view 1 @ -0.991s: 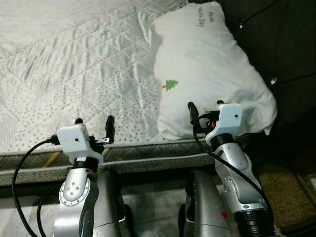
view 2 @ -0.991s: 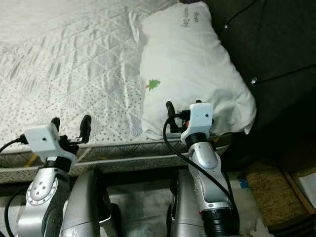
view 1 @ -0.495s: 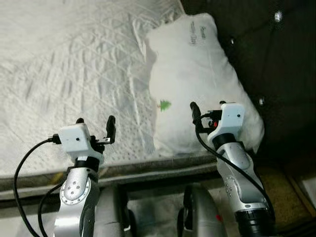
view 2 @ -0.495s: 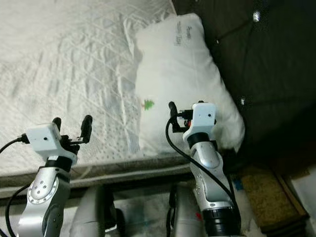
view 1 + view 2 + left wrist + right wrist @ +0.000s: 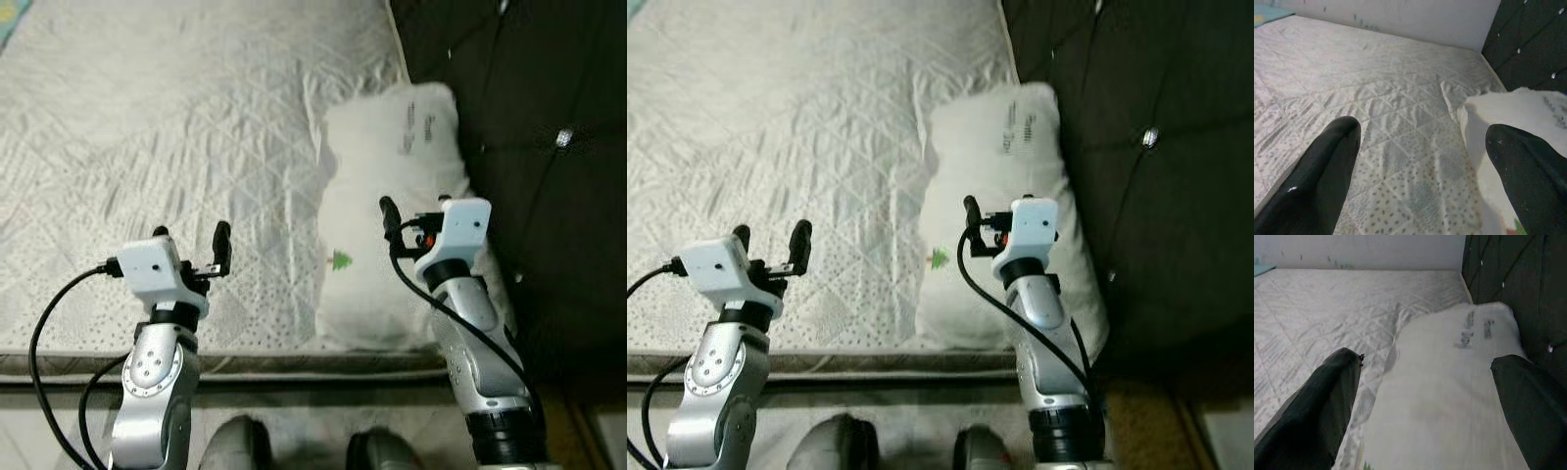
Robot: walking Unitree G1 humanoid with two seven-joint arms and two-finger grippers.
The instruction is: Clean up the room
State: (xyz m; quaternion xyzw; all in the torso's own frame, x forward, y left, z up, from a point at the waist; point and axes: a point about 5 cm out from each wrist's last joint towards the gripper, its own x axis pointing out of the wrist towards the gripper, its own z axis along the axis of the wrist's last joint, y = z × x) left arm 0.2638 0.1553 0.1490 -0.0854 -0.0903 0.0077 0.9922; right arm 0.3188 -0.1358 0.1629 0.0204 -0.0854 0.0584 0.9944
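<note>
White pillow (image 5: 392,206) lying on the quilted mattress (image 5: 176,127), at the bed's right end, long side pressed against the dark tufted headboard (image 5: 529,147). Small green tree print (image 5: 341,260) on the pillow face near its near end; grey lettering (image 5: 416,125) near the far end. Near corner of the pillow reaching the mattress edge.

Left gripper (image 5: 188,238) held above the near edge of the mattress, well left of the pillow; fingers spread wide, nothing between them. Left wrist view: both black fingers (image 5: 1322,176) apart over dotted quilting, pillow corner just beside the far finger.

Right gripper (image 5: 992,208) poised over the pillow's middle, above the tree print. Right wrist view: fingers (image 5: 1317,411) splayed wide, pillow surface between them, empty grasp; contact with the fabric not discernible.

Black cables (image 5: 44,343) looping from each wrist housing down along the silver forearms. Pale wall (image 5: 1415,19) beyond the far side of the bed in both wrist views.
</note>
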